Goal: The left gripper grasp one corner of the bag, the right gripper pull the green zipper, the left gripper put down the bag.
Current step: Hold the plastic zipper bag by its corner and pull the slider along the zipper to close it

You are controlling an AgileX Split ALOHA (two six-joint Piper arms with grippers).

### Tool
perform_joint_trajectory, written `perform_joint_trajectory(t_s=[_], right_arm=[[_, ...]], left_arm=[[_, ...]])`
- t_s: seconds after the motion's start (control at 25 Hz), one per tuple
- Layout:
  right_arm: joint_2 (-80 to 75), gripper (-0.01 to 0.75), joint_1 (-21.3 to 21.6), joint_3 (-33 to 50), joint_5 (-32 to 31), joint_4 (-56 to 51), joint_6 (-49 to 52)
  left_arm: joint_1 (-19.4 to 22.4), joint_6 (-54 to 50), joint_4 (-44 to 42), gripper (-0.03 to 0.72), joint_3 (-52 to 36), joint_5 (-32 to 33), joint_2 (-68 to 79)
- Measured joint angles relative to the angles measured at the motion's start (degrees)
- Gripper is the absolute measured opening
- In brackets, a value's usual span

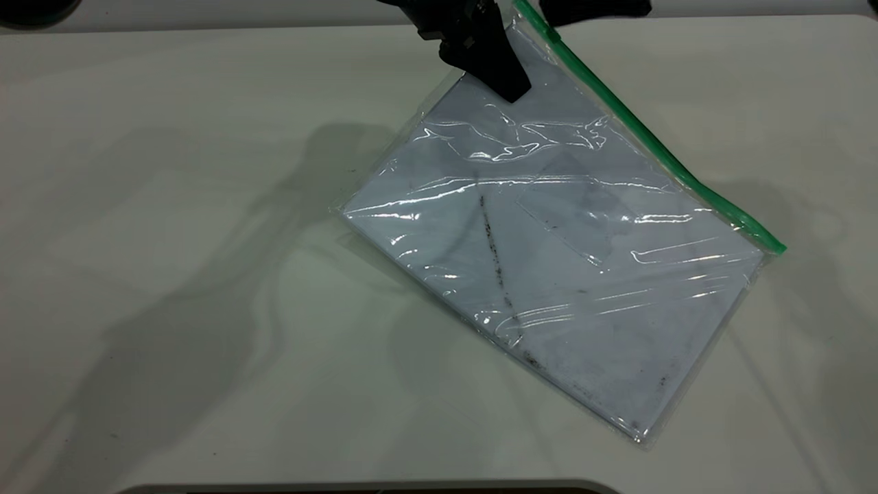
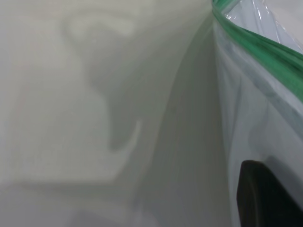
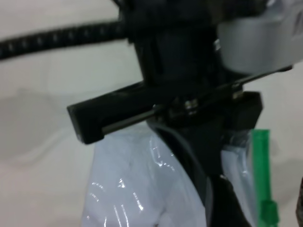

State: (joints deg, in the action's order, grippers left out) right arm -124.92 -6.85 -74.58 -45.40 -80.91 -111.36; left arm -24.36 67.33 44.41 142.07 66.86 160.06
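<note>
The bag (image 1: pixel 549 247) hangs tilted over the white table (image 1: pixel 171 240), its upper corner raised at the edge near me and its lower corner resting farther away. The left gripper (image 1: pixel 511 86) is clamped on that raised corner, one dark wedge jaw lying across the clear plastic just beside the end of the green zipper (image 1: pixel 645 137); in the left wrist view the zipper (image 2: pixel 265 45) runs close above that jaw. From the pinch, the bag's long axis falls diagonally down toward the right of the exterior view, the green strip following the same line along the upper edge, and the dark streak (image 1: pixel 494 247) crosses the middle of the sheets inside. The right gripper (image 1: pixel 593 7) sits just beyond the top of the strip at the frame's edge; I cannot tell how its jaws stand. In the right wrist view the left gripper (image 3: pixel 213 189) fills the foreground, with the small green slider tab (image 3: pixel 269 210) just beside it. I judge the right arm nearer the slider, and the pull would run along the strip, away from the held corner.
</note>
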Motion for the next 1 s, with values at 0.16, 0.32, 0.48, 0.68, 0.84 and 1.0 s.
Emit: perform_joint_trajectory(t_s=[0.16, 0.32, 0.48, 0.68, 0.84, 1.0], right_arm=[[-1.83, 0.413, 0.0, 0.0, -0.07, -1.69, -2.1], [-3.04, 0.413, 0.12, 0.0, 0.17, -3.18, -4.86], [-3.1, 0.413, 1.22, -0.06, 0.5, -3.88, -6.57], [-3.15, 0.405, 2.09, -0.07, 0.72, -3.97, -7.16], [-3.15, 0.353, 2.09, -0.07, -0.15, -5.11, -7.41], [-3.75, 0.329, 2.09, -0.12, -0.97, -5.85, -7.41]], left_arm=[[0.0, 0.06, 0.0, 0.053, 0.0, 0.0, 0.0], [-0.3, 0.96, 0.0, 0.053, 0.06, 0.0, 0.0], [-0.4, 3.54, 0.0, 0.053, 0.12, 0.0, 0.0], [-0.4, 4.54, 0.0, 0.053, 0.12, 0.0, 0.0], [-0.4, 4.59, 0.0, 0.053, 0.12, 0.0, 0.0], [-0.4, 4.59, 0.0, 0.053, 0.12, 0.0, 0.0]])
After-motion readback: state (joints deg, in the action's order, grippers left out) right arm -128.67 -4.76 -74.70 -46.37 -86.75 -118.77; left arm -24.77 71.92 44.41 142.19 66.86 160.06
